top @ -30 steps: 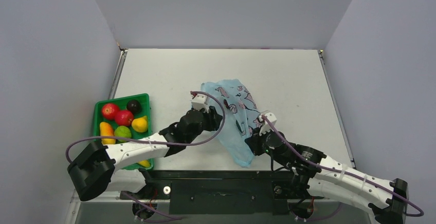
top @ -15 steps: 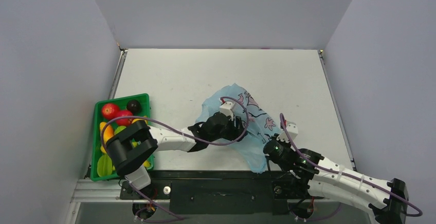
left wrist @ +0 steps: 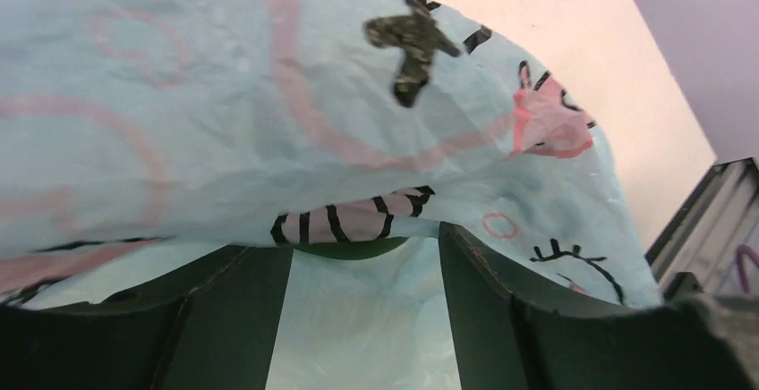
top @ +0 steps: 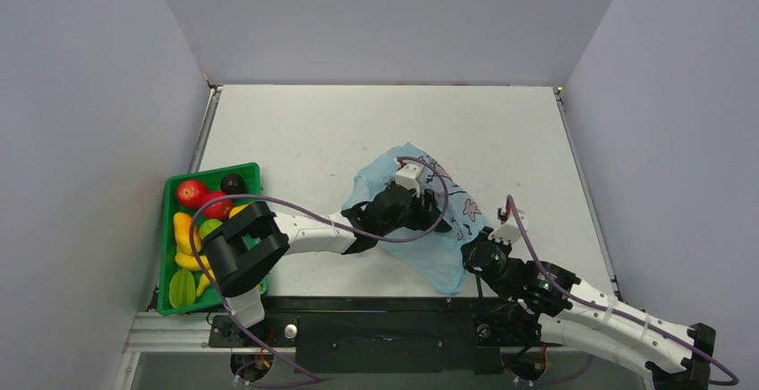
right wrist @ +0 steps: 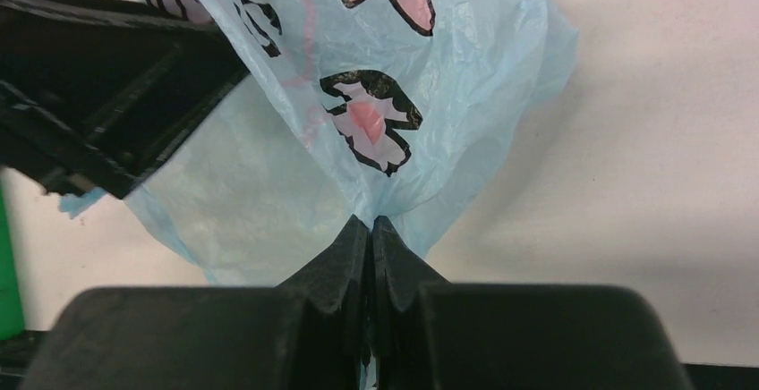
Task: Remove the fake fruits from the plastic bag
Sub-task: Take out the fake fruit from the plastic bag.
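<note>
Top external: one plastic bag (top: 374, 175), right end effector (right wrist: 370, 224) pinching, left end effector (left wrist: 365, 256) parted

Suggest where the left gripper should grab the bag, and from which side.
Probably the loose film fold hanging between the open left gripper fingers, approached from the left. The plastic bag is thin and crumpled, and the right gripper pins its near corner.

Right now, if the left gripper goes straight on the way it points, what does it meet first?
The plastic bag; its film hangs right before the open left gripper. What lies behind is hidden.
</note>
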Controlling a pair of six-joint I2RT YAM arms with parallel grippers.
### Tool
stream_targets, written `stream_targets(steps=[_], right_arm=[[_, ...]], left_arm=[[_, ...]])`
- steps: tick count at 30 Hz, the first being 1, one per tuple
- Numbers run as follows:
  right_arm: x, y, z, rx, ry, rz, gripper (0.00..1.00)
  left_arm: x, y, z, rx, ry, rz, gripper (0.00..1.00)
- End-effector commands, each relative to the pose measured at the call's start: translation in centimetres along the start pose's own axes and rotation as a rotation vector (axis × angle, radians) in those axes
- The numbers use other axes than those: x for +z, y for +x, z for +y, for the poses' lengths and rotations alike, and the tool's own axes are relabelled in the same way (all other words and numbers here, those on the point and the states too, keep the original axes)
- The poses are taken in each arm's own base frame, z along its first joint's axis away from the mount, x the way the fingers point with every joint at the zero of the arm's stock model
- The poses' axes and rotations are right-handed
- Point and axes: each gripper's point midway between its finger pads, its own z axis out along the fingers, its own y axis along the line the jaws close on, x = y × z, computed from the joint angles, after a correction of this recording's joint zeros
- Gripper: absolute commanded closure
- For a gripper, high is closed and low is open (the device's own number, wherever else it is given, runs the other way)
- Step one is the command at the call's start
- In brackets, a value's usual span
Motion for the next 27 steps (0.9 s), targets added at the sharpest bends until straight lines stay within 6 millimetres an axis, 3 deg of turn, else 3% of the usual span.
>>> stream_targets(steps=[1, 6, 13, 16, 20, 27], right_arm=[[-1.4, -3.8, 2.4, 0.039, -0.061, -0.104, 1.00], [-1.7, -4.3, 2.5, 0.033, -0.068, -0.117, 1.00], [-1.7, -4.3, 2.7, 0.038, -0.070, -0.117, 1.00], [-1.7, -4.3, 2.7, 0.040, -0.077, -0.115, 1.00], [-1.8, -4.3, 2.6, 0.046, -0.087, -0.115, 1.00], [-1.8, -4.0, 2.4, 0.041, -0.093, -0.111, 1.00]], left_arm=[[0.4, -1.8, -0.5, 0.104, -0.002, -0.068, 0.42], [0.8, -1.1, 0.0, 0.161, -0.016, -0.048, 0.37], [3.0, -0.6, 0.2, 0.188, -0.045, -0.023, 0.26], [4.3, -0.7, -0.1, 0.195, -0.049, -0.014, 0.25], [5.5, 0.1, 0.9, 0.216, -0.108, 0.024, 0.25], [6.9, 2.8, 2.7, 0.246, -0.191, 0.122, 0.25]])
